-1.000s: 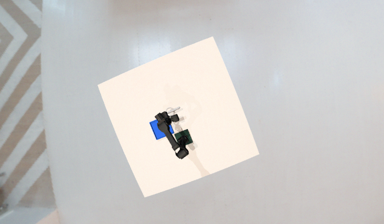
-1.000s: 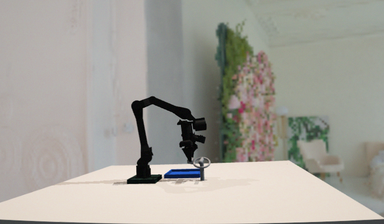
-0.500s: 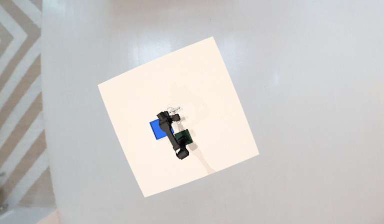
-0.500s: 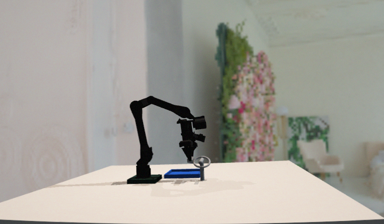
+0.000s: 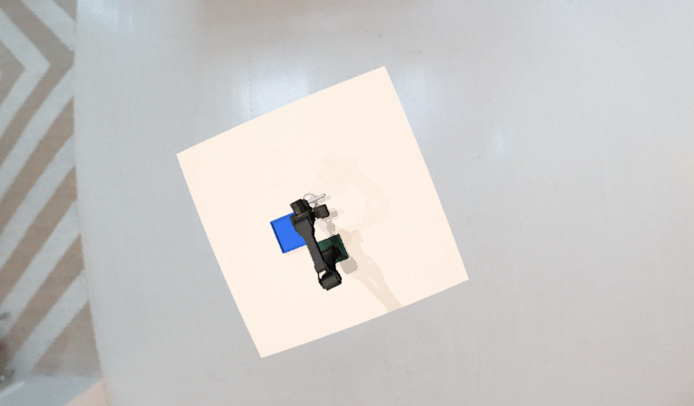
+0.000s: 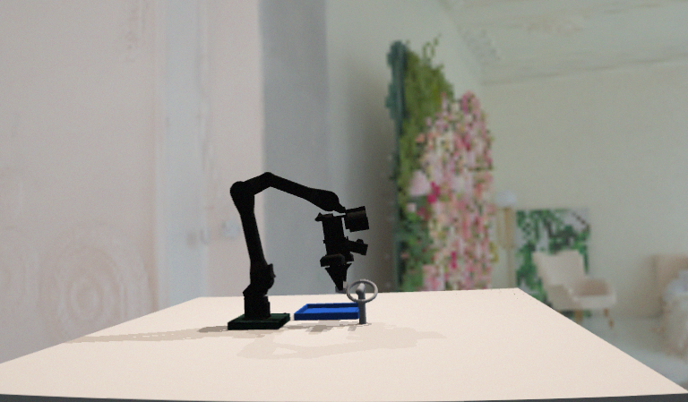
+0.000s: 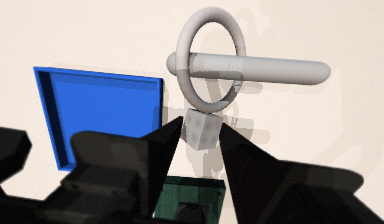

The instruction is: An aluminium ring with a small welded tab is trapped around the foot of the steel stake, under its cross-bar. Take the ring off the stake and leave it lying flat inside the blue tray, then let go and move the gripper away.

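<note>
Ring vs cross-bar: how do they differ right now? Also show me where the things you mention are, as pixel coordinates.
Shape: the ring [image 5: 309, 193] [image 6: 362, 301] [image 7: 212, 14] is a closed loop; the cross-bar [image 5: 318, 197] [image 6: 360, 289] [image 7: 280, 69] is straight with rounded ends.
Thickness: the ring's stock looks thinner than the cross-bar.
Hold: the ring's tab [image 7: 202, 129] is clamped between the fingers [image 6: 336, 273]; the cross-bar is ungripped and runs through the ring.
Shared: both plain grey.

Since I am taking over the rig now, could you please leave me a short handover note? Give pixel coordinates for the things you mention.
Tool [image 6: 340, 288] [image 7: 201, 123]: shut on the tab [image 7: 201, 129].
Ring [image 5: 305, 195] [image 6: 376, 290] [image 7: 183, 49]: upright, around the cross-bar [image 5: 318, 196] [image 7: 280, 69] near one end, off the table.
Blue tray [image 5: 287, 235] [image 6: 324, 312] [image 7: 105, 104]: beside the stake [image 6: 362, 312], ring not in it.
Done: ring gripped, clear of the stake's foot.
Left: free ring, lay it flat in tray, release, withdraw.
</note>
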`<state>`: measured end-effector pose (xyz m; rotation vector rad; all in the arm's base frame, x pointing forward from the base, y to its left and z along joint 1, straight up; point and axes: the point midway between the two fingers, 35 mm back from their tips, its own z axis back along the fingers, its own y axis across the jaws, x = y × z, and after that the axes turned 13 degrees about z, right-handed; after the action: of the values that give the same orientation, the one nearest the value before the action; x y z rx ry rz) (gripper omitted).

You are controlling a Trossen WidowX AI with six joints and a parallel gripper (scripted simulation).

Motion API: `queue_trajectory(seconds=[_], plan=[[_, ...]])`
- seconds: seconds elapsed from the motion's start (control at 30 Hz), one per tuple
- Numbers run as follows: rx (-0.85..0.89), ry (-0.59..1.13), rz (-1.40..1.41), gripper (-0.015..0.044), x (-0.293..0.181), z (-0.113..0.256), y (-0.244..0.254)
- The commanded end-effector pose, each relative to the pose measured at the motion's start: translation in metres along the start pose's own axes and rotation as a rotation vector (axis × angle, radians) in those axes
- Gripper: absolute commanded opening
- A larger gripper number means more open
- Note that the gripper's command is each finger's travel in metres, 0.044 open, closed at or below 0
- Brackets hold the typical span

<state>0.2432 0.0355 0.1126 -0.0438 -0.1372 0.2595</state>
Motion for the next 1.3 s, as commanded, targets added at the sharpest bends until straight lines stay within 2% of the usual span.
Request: queue_trajectory(seconds=[0.0,0.87,1.27], plan=[[0.025,-0.006,-0.003,0.0,-0.001,0.0,-0.005],[0.23,-0.036,-0.027,0.0,-0.007,-0.005,-0.038],[0.286,-0.102,-0.035,0.0,-0.012,-0.011,-0.05]])
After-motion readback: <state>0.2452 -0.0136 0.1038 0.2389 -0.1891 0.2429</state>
